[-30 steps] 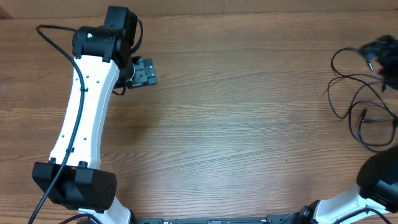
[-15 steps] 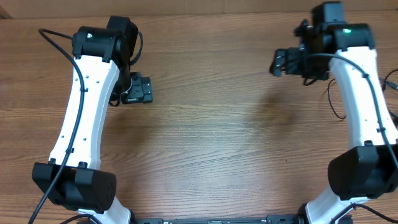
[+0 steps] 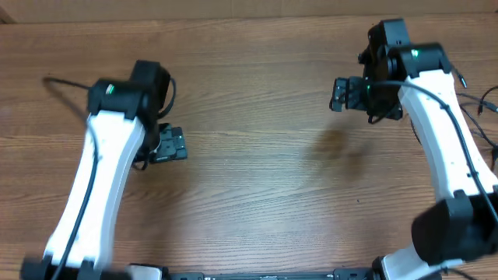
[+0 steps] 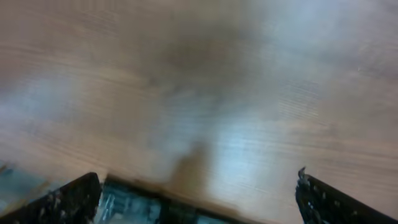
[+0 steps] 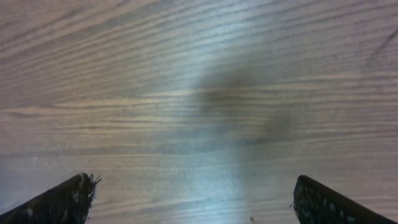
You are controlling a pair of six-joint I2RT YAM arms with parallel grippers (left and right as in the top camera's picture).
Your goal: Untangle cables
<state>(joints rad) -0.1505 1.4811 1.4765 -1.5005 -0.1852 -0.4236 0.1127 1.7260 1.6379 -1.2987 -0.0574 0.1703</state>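
While right gripper (image 3: 337, 94) gapes empty | cables (image 3: 484, 99) lie well apart, far right

Soft, even light from above falls on the table (image 3: 257, 194), with no hard glare. Motion blur smears the left arm (image 3: 93, 202), worst toward the bottom edge. The right arm (image 3: 436, 132) reads sharp and throws a faint, diffuse shadow (image 3: 338, 148) on the wood. The left wrist view is heavily blurred, with a pale bluish sheen (image 4: 249, 155) at centre and a dark smudge (image 4: 186, 56) above it. The right wrist view keeps crisp wood grain, a bright vertical glare band (image 5: 249, 162), and dark, soft-edged fingertips (image 5: 59, 202) in the lower corners.
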